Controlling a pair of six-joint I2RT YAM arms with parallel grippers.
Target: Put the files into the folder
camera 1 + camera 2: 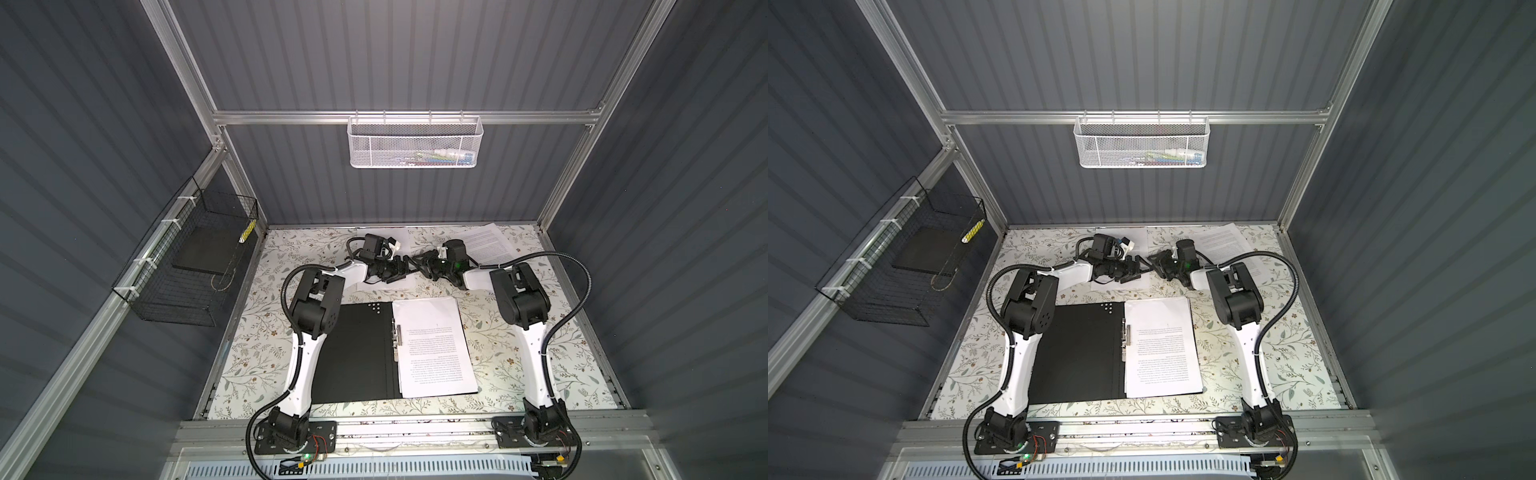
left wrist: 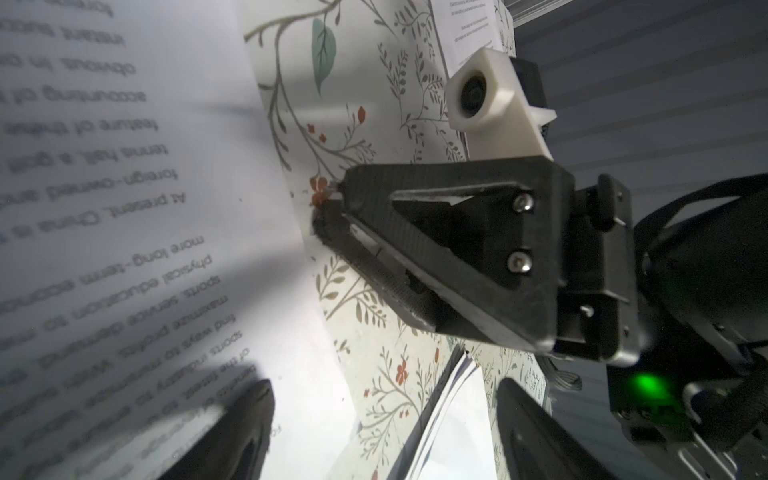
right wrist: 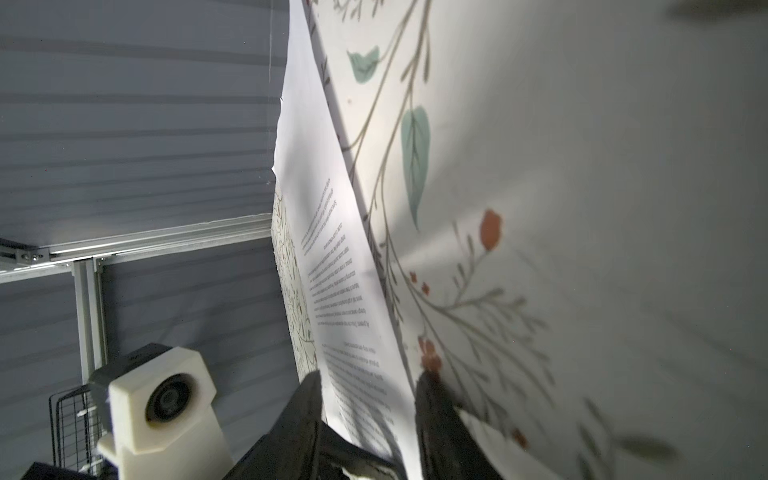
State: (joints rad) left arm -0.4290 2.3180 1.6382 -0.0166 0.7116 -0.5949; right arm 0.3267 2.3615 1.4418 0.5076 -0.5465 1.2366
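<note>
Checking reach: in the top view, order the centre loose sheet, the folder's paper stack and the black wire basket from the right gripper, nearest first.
1. Loose sheet, at the right gripper tips.
2. Paper stack, toward the front.
3. Black wire basket, left wall.

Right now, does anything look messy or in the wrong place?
Yes, two things. One printed sheet lies crooked in the far right corner, outside the open folder. Another sheet lies at the far middle, its edge just beside the fingertips of the right gripper. Both belong with the stack in the folder.
</note>
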